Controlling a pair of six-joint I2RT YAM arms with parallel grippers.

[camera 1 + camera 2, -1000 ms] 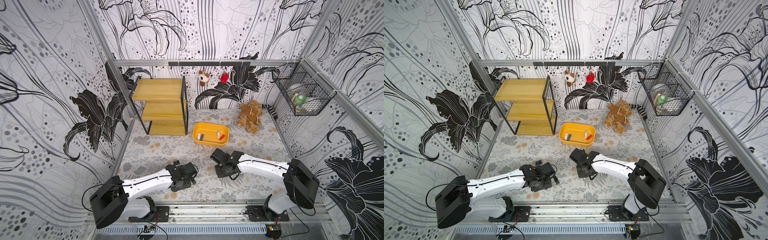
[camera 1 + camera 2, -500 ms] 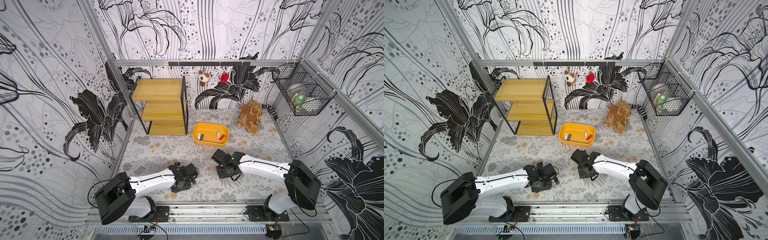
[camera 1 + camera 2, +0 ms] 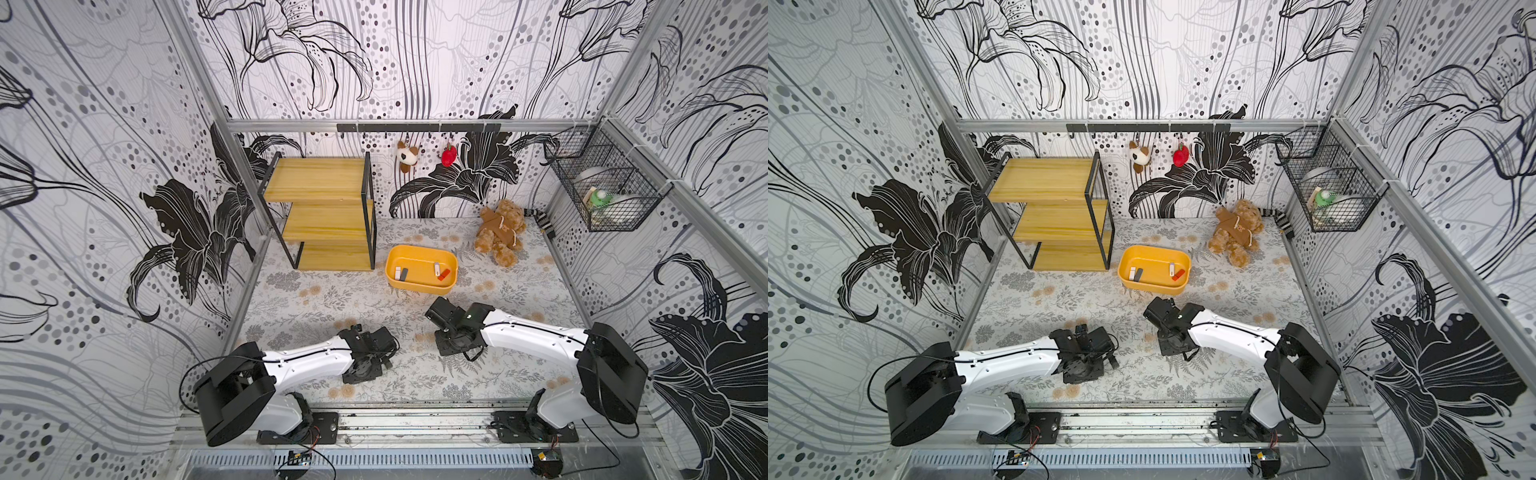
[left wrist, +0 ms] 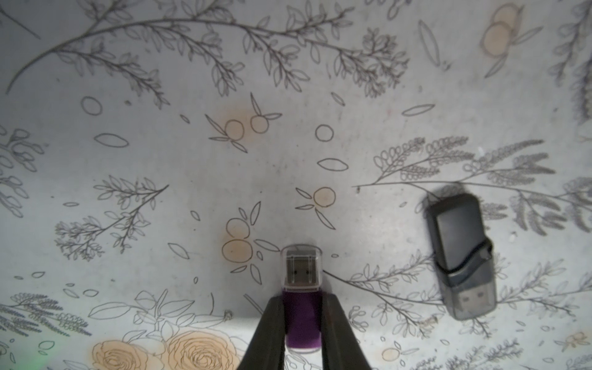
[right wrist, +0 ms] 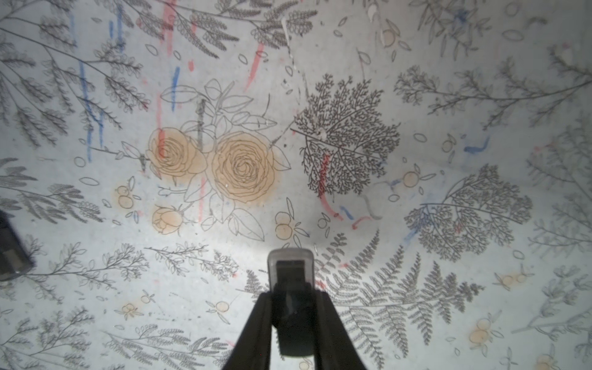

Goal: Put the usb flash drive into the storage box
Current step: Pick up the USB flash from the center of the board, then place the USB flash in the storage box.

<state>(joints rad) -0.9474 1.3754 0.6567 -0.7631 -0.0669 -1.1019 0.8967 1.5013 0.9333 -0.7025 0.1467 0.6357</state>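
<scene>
Likely for carrying to the yellow-orange plastic tub (image 3: 417, 248) at mid-frame, the left gripper (image 4: 302, 302) pinches a purple clear-capped flash drive (image 4: 301, 282), the right gripper (image 5: 291, 299) a dark capped drive (image 5: 290, 272).

- Both top views: bright, even light, sharp throughout, with only faint shadows.
- Wrist views: dimmer toward the corners, and the print on the mat (image 4: 192, 179) is slightly soft.
- A soft shadow edges the lying flash drive (image 4: 458, 253).

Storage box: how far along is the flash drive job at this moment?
Done: four drives lie in the storage box. In hand: left gripper shut on a purple drive, right gripper shut on a dark drive. Left: both need carrying to the box; a grey drive lies loose on the mat.
</scene>
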